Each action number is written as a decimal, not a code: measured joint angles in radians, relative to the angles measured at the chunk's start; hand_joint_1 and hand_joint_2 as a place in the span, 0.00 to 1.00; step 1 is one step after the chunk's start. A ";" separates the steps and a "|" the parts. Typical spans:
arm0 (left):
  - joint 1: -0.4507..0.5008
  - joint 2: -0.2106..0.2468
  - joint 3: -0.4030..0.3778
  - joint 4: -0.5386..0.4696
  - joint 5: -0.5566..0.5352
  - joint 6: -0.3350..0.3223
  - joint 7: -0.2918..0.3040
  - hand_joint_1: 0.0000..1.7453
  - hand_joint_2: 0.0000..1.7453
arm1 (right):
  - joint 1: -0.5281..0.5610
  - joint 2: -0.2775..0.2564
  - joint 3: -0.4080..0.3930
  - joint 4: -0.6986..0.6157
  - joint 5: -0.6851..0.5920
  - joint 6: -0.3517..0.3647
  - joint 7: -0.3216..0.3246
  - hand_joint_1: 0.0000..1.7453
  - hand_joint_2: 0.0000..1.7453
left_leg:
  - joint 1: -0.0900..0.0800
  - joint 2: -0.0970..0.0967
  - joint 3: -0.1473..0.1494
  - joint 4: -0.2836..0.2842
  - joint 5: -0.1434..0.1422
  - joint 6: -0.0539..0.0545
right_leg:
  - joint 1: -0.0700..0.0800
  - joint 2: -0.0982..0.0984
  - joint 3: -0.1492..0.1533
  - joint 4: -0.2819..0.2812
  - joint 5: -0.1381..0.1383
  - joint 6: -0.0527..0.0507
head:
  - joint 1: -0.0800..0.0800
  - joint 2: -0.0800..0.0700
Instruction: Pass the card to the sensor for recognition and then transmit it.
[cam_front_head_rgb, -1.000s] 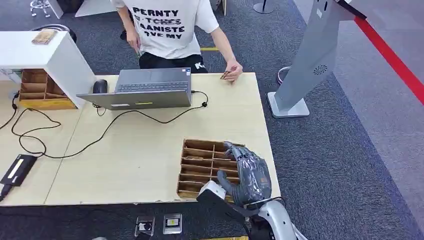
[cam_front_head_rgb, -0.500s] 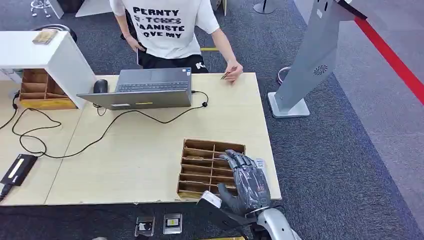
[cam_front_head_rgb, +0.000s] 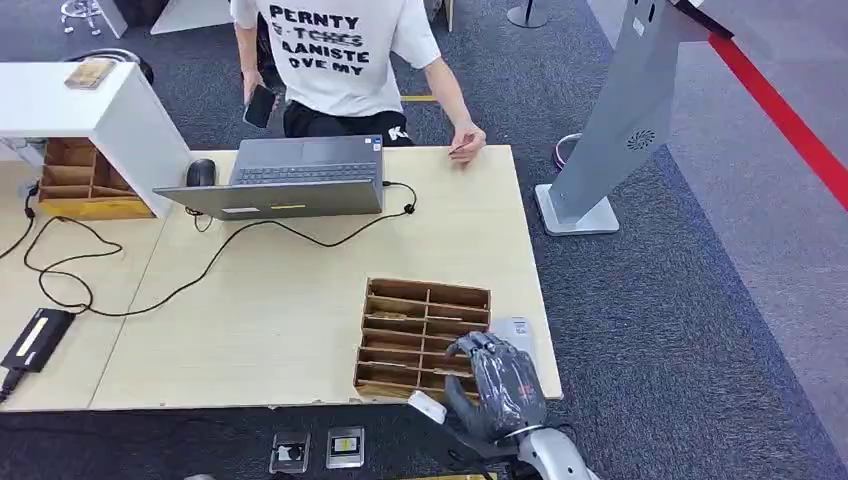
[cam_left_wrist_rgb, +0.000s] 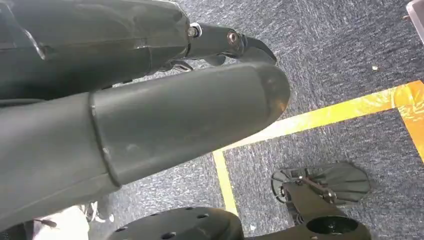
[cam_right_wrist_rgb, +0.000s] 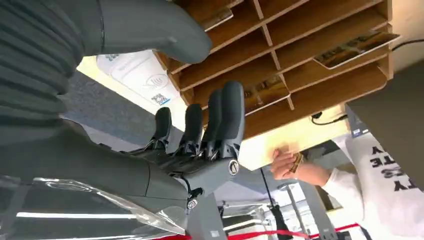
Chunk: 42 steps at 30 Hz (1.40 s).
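The card (cam_front_head_rgb: 516, 329) sensor, a pale device with a printed code, lies flat on the desk (cam_front_head_rgb: 300, 290) just beside the right edge of the wooden divider tray (cam_front_head_rgb: 425, 335), close to the desk's front right corner. In the right wrist view you see the same sensor (cam_right_wrist_rgb: 137, 75) against the tray's outer wall (cam_right_wrist_rgb: 280, 45).

Your right hand (cam_front_head_rgb: 497, 380) sits at the front right corner of the tray, just in front of the sensor. Its fingers (cam_right_wrist_rgb: 220, 120) are extended and apart, the thumb (cam_right_wrist_rgb: 150, 25) is held clear of them, and nothing is in the grip. The fingertips reach over the tray's front compartments; you cannot tell whether they touch the wood.

Several tray compartments hold brownish cards (cam_right_wrist_rgb: 357, 44) standing tilted.

Your left hand (cam_left_wrist_rgb: 150, 115) appears in the left wrist view as a thick dark thumb and darker parts over grey carpet with a yellow line; you cannot tell whether it is spread or curled.

Behind the tray, across the desk, a laptop (cam_front_head_rgb: 290, 175) stands open with a mouse (cam_front_head_rgb: 200, 173) beside it and a black cable (cam_front_head_rgb: 200, 270) trailing toward the front left. A person in a white printed shirt (cam_front_head_rgb: 330, 50) stands at the far edge, one hand (cam_front_head_rgb: 467, 143) resting on the desk with a small brown card, the other holding a phone (cam_front_head_rgb: 258, 105). To the right of the desk, well apart from the tray, a grey kiosk stand (cam_front_head_rgb: 620, 120) rises from the carpet.
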 joint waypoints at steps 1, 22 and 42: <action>0.000 0.000 0.000 0.000 -0.001 0.000 0.000 0.00 0.00 | 0.001 -0.001 0.002 0.000 -0.002 0.002 0.003 0.56 1.00 | 0.000 0.000 0.000 0.000 0.000 0.000 | 0.000 0.000 0.000 0.000 0.000 0.000 | 0.000 0.000; -0.001 0.000 0.000 0.000 -0.016 0.002 0.001 0.00 0.00 | 0.002 -0.019 0.036 0.013 -0.040 -0.006 0.030 0.55 1.00 | 0.000 0.000 0.000 0.000 0.000 0.000 | 0.000 0.000 0.000 0.000 0.000 0.000 | 0.000 0.000; -0.005 0.000 0.000 0.000 -0.021 0.000 0.005 0.00 0.00 | -0.014 -0.021 0.037 0.066 -0.048 -0.031 0.015 0.48 1.00 | 0.000 0.000 0.000 0.000 0.000 0.000 | 0.000 0.000 0.000 0.000 0.000 0.000 | 0.000 0.000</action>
